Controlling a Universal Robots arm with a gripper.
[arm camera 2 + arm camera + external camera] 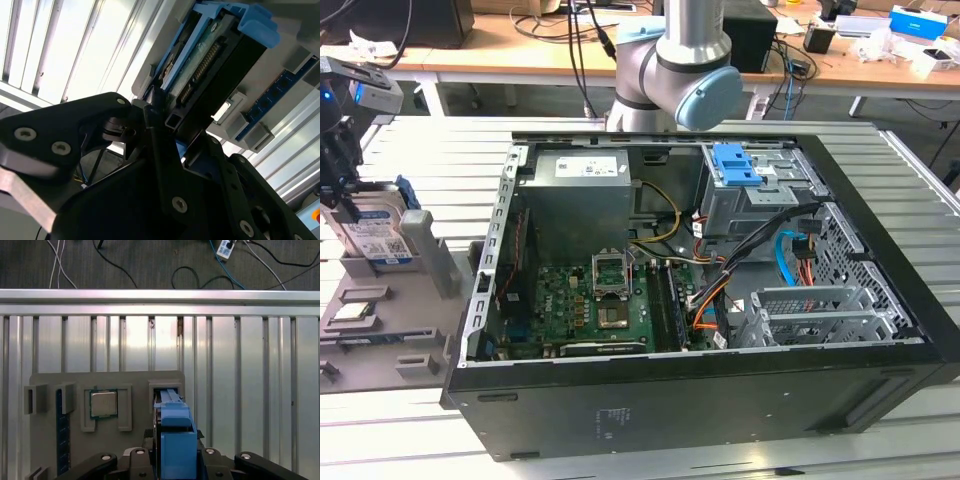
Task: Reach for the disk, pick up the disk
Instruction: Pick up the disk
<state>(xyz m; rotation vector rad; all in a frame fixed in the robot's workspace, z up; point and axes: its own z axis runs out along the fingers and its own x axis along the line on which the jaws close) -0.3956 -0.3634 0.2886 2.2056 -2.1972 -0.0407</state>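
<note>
The disk [375, 235] stands on edge in a slot of a grey holder [438, 262] at the exterior view's far left, its white-and-blue label facing the camera. Its blue bracket [177, 440] shows in the lower middle of the first wrist view. My gripper [340, 190] sits down over the disk's top, its black fingers [150, 460] on either side of the bracket. In the second wrist view a fingertip [156, 117] presses against the disk's connector end [210, 60]. The gripper is shut on the disk, which still sits in its slot.
A silver CPU chip [103, 403] lies in a recess of the grey holder [125, 380], beside the disk's slot. An open black computer case [720, 400] with a blue latch [735, 165] takes up the middle of the slatted metal table [910, 180]. The arm's elbow [680, 70] hangs behind it.
</note>
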